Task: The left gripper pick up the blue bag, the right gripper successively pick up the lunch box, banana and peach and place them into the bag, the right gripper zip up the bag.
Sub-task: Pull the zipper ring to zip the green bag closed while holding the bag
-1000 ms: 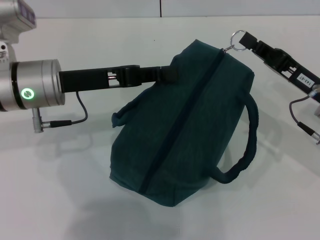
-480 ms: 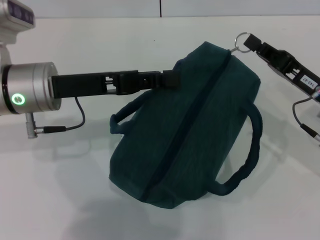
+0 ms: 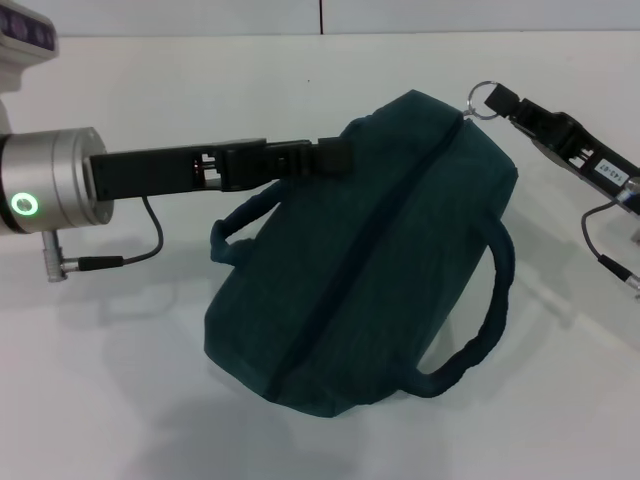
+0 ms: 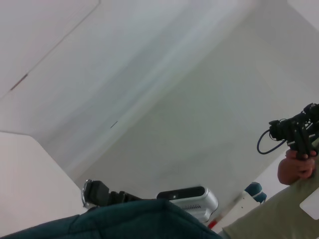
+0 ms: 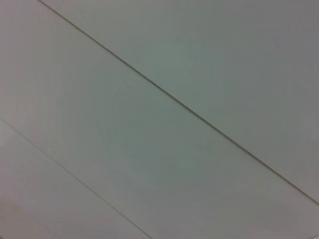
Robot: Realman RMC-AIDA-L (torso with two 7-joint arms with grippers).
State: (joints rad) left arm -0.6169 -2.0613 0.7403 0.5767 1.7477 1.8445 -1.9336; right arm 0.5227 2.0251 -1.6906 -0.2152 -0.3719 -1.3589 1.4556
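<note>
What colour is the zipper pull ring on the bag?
Silver metal; the zipper pull ring on the blue bag shows best in the head view.

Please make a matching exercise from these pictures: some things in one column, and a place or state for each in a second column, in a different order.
Things
1. left gripper
2. right gripper
3. bag
4. zipper ring

Places or states
A. zipped closed, lying on the table
B. at the bag's far right corner
C. shut on the bag's left edge
D. shut on the ring

Pairs: 1-C, 2-D, 3-A, 4-B
</note>
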